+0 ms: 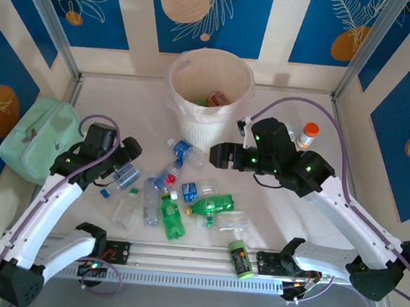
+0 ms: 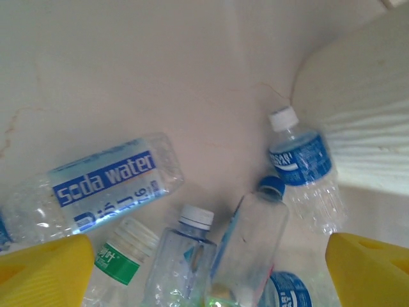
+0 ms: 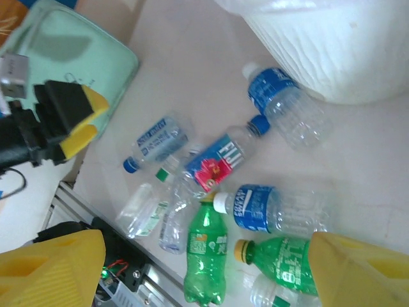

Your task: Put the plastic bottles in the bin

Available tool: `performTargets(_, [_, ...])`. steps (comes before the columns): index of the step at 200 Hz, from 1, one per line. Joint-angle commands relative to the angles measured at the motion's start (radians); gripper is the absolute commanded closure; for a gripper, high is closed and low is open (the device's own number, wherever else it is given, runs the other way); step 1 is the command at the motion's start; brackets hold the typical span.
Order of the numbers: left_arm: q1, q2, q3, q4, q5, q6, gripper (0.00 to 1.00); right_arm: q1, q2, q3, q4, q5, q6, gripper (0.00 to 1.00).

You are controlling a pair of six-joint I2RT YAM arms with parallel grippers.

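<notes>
We found both pincers gaping wide and empty: the left gripper beside a clear blue-labelled soda-water bottle, the right gripper over green and clear plastic bottles strewn on the pale table before the round white perforated bin.

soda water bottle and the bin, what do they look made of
Soda water bottle: thin clear glossy plastic, probably; the table shows through its creased wall. Bin: seemingly stiff matt white plastic, ribbed side, lined with thin crinkled film.

At least nine plastic bottles lie outside the one bin: two green, most of the others clear.
</notes>
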Motion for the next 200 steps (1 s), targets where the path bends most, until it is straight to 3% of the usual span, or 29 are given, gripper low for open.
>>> performTargets(1, [0.051,0.031,-0.025,-0.043,0.009,-0.039,0.06,0.019,-0.01,-0.029,-0.002,0.038,0.056,0.17])
performTargets(62, [0.076,0.081,-0.071,-0.011,0.051,-0.026,0.07,0.039,0.021,-0.089,0.032,0.05,0.096,0.17])
performTargets(112, [0.065,0.118,-0.082,-0.04,0.076,-0.023,0.17,0.038,0.058,-0.118,0.021,0.053,0.118,0.17])
performTargets(167, [-0.043,0.036,-0.119,-0.147,0.036,-0.009,0.15,0.012,0.064,-0.129,0.031,0.053,0.123,0.18])
performTargets(200, [-0.13,0.071,-0.094,-0.093,0.059,0.025,0.15,-0.008,0.081,-0.128,0.047,0.024,0.125,0.18])
